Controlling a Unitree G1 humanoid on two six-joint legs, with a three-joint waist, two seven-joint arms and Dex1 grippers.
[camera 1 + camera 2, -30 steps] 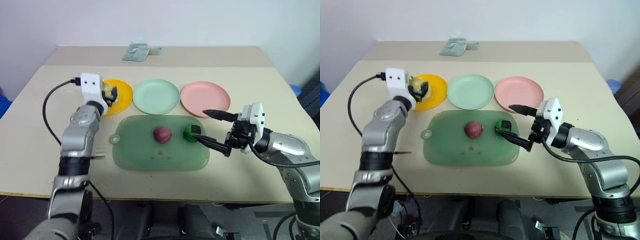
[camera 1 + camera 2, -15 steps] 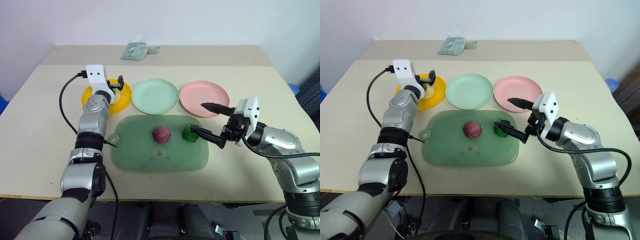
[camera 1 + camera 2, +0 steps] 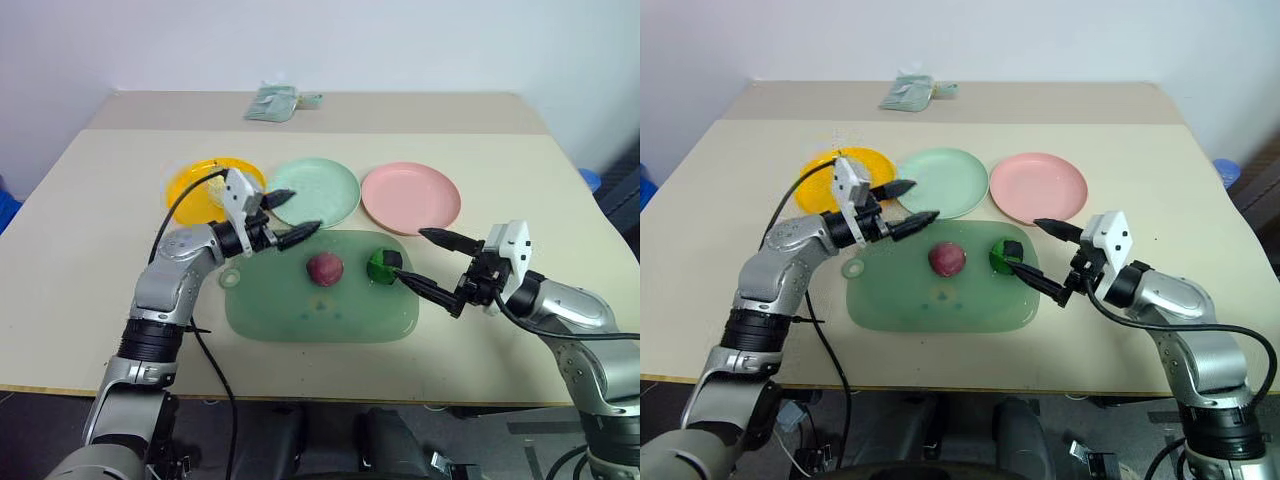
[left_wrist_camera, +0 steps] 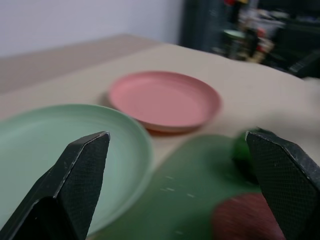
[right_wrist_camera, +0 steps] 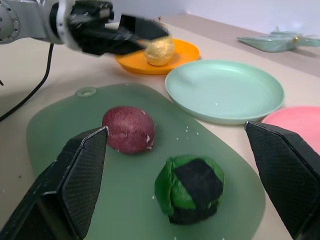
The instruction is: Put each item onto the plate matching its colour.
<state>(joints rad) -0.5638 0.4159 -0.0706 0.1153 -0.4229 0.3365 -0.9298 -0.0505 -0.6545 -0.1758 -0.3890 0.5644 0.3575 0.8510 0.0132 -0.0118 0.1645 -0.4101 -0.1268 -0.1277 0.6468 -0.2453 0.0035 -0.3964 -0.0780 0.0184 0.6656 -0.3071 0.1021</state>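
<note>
Now the left claw (image 3: 288, 213) has let go of the yellow pear (image 5: 159, 50) (resting on the orange plate (image 3: 190, 185)) and swung, fingers apart, toward the green tray (image 3: 300, 310); right claw (image 3: 430, 262) gapes beside the green ball (image 3: 382, 266).

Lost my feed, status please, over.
Both end effectors open, empty: left, right. Pale yellow pear on orange plate. Maroon ball, green ball on tray. Nothing blocking.
</note>
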